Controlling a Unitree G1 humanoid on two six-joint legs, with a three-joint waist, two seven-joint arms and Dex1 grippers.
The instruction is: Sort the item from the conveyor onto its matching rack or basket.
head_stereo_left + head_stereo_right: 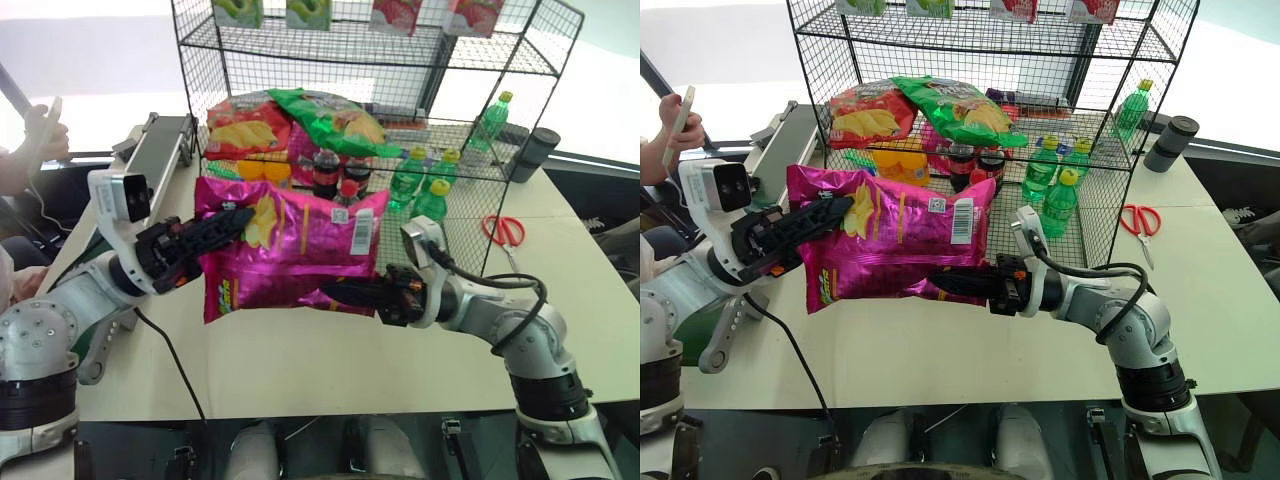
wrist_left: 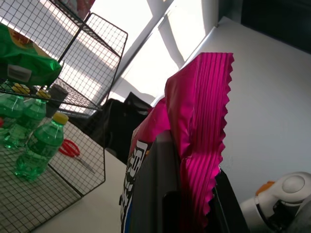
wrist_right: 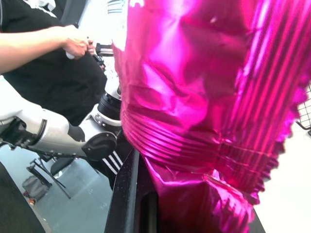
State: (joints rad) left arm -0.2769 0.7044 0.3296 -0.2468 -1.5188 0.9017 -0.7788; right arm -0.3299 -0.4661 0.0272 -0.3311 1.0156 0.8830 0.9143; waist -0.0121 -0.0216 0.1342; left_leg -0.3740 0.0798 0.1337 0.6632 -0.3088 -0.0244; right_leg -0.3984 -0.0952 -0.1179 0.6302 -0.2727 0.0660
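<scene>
Just behind bag [image 1: 290, 250]: rack [image 1: 455, 170]; bottles [image 1: 420, 185]

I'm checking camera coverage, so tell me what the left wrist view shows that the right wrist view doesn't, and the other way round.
Left wrist view alone: a green crisp bag on the wire rack, green bottles behind the mesh, red scissors on the table.

Right wrist view alone: a person's hand and the left arm.

Both: the pink bag, its crimped edge pinched between that arm's own tool fingers, so both tools hold it.
</scene>
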